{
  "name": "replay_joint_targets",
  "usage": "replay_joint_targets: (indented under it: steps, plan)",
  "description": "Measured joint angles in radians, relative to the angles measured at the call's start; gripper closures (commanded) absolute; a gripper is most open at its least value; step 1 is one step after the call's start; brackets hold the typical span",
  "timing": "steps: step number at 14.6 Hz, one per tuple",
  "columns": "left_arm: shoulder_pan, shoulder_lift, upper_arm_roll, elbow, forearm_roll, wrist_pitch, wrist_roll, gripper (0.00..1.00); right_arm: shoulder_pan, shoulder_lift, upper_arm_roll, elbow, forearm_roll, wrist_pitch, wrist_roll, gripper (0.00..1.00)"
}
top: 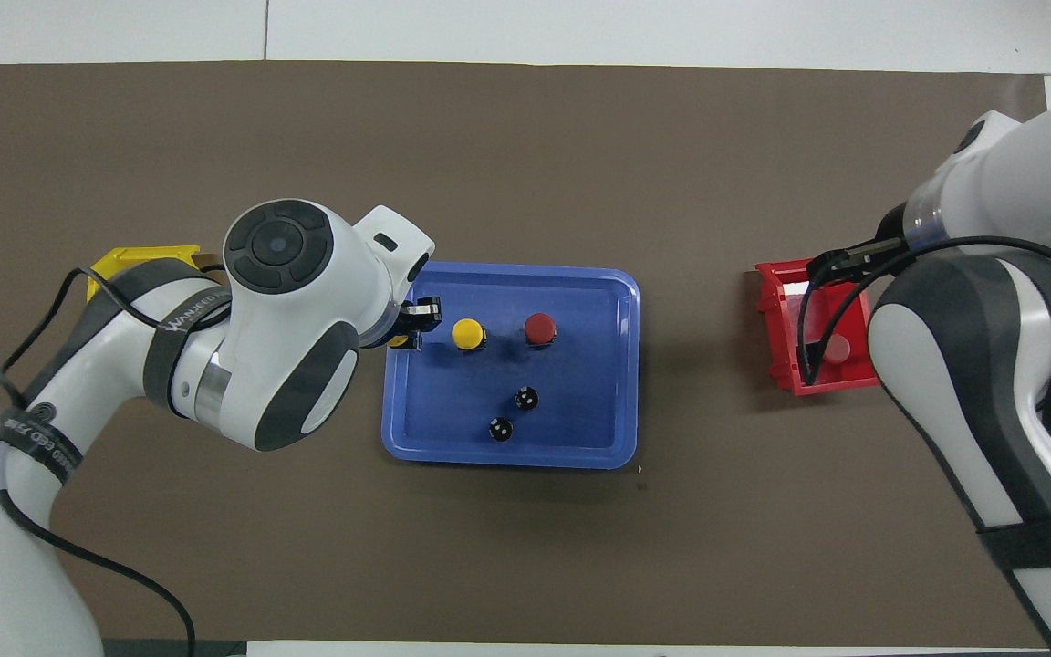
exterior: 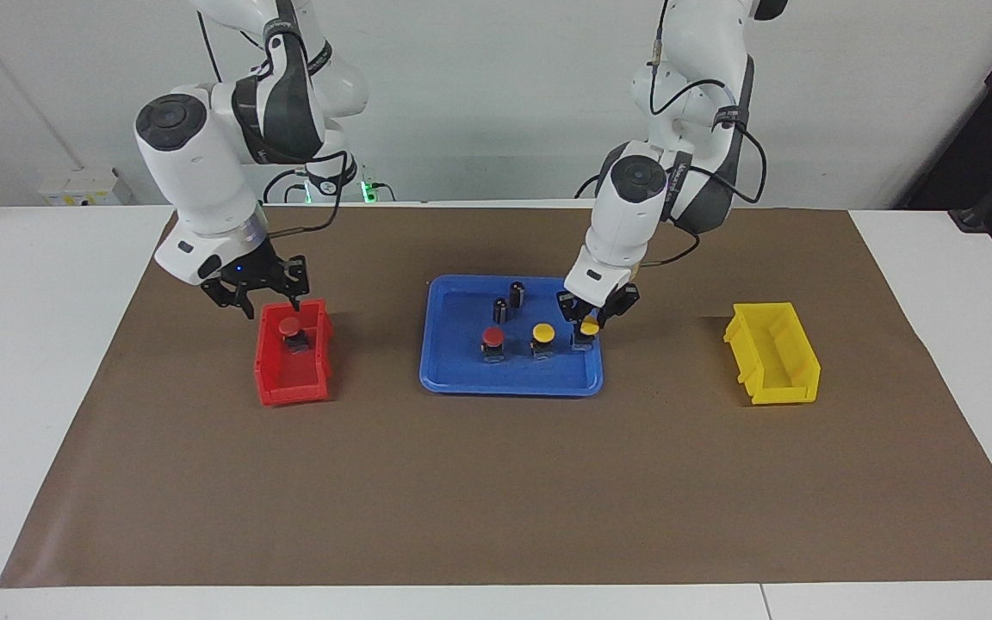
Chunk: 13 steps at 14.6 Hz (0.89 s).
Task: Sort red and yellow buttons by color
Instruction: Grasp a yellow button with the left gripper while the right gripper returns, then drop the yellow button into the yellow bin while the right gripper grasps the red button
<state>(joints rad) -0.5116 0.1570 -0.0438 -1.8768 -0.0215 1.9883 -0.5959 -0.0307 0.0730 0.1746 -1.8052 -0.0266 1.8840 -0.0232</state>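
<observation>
Yellow buttons: I see one (exterior: 589, 328) clenched in my left claw (exterior: 592, 319) over the blue tray (exterior: 461, 379); the other (exterior: 542, 332) stands beside it.
Red buttons: one (exterior: 492, 336) in the tray, one (exterior: 290, 326) in the red bin (exterior: 289, 387).
Right claw (exterior: 268, 297): released, above the bin.
</observation>
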Motion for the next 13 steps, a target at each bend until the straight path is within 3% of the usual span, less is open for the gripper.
replay_joint_targets:
  steps: [2,5,9,13]
  plan:
    - [0.038,-0.021,0.014,0.077,0.015,-0.119,0.048,0.98,0.045,0.036,0.05,0.04,0.0,0.028,0.14,0.29]
    - [0.201,-0.065,0.024,0.101,0.022,-0.207,0.29,0.98,0.233,0.108,0.061,0.072,-0.035,0.115,0.428,0.29]
    - [0.464,-0.089,0.033,0.094,0.022,-0.214,0.54,0.98,0.412,0.258,0.063,0.094,-0.103,0.241,0.677,0.29]
    - [0.586,-0.099,0.032,0.026,0.022,-0.121,0.661,0.98,0.438,0.337,0.06,0.094,-0.111,0.297,0.701,0.29]
